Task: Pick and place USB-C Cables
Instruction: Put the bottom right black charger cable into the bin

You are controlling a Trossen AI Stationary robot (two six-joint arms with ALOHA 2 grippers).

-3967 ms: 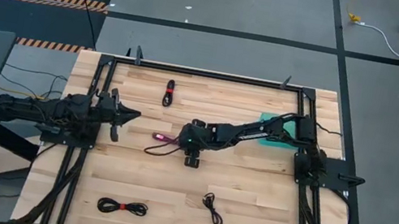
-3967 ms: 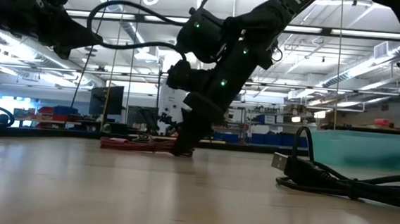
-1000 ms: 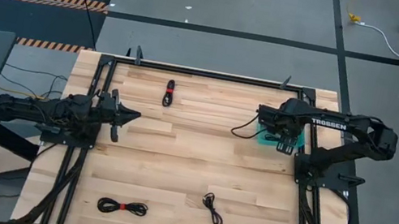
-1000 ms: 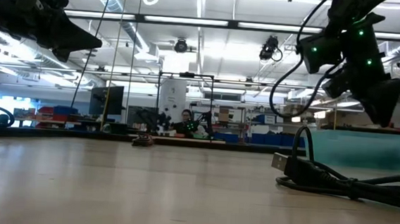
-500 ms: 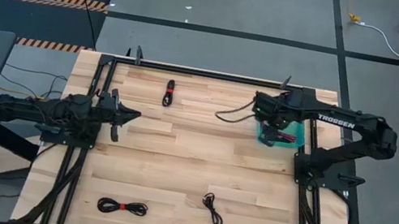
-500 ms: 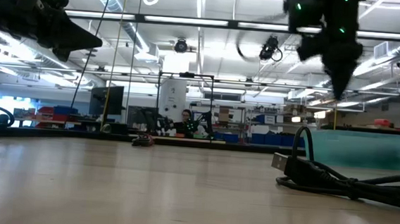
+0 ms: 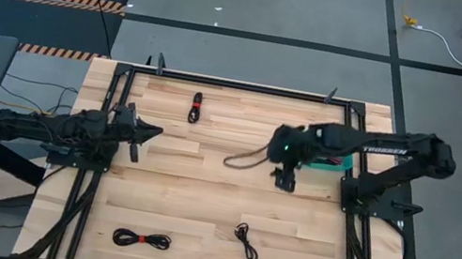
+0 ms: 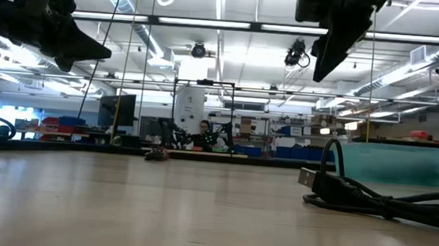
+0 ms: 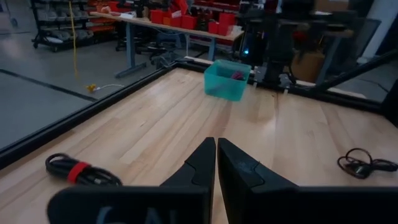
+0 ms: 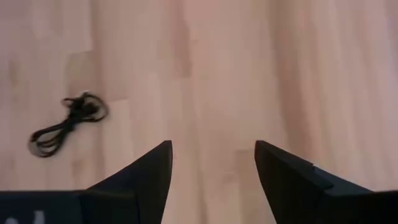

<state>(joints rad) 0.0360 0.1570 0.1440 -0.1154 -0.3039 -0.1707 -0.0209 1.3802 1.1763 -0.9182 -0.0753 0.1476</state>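
Three USB-C cables lie loose on the wooden table: a black one with a red tie [image 7: 196, 106] near the far edge, another red-tied one [image 7: 141, 239] near the front left, and a plain black one [image 7: 246, 242] [image 10: 65, 121] at the front middle. A maroon cable [image 9: 236, 75] lies in the teal bin [image 9: 227, 79]. My right gripper [image 7: 285, 172] [image 10: 211, 162] hangs open over bare wood at mid-table, left of the bin, pointing down. My left gripper [image 7: 140, 130] [image 9: 216, 155] waits shut at the table's left side, above the surface.
The teal bin [image 7: 332, 164] stands at the right side, partly under my right arm. A black frame rail [image 7: 239, 84] runs around the table. The arm's own cable loop [image 7: 245, 158] hangs beside the right gripper. Bare wood lies between the cables. A person sits far behind [image 8: 203, 130].
My right gripper has swung away from above the teal bin, toward the table's left and near side, ending over the table's middle. The three loose cables have stayed where they were.
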